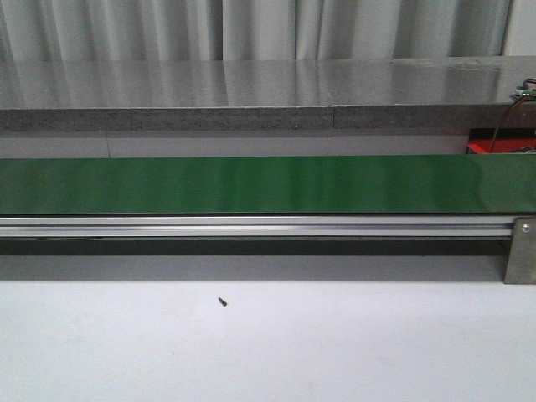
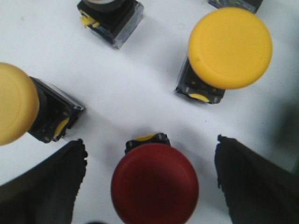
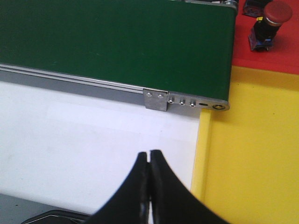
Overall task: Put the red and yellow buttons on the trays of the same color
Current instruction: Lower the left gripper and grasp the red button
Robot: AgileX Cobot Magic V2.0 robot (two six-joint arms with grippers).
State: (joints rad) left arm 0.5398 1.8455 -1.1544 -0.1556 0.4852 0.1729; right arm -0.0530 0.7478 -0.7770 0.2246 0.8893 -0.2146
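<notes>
Our left claw [image 2: 149, 186] hung spread wide around the red button [image 2: 155, 183], not touching yet. We figured the trick was centring on its cap and closing gently, minding the yellow button [image 2: 230, 47] just beyond. Right claw [image 3: 149, 186] was pinched closed on nothing, near the yellow tray [image 3: 252, 154], with the red tray [image 3: 268, 56] farther off. Only the wrist cams showed those; the front view just had the green belt [image 1: 251, 184].

A green belt [image 1: 251, 185] runs across on a silver rail [image 1: 251, 226]; a small dark speck [image 1: 223, 301] lies on the white table [image 1: 335, 343]
</notes>
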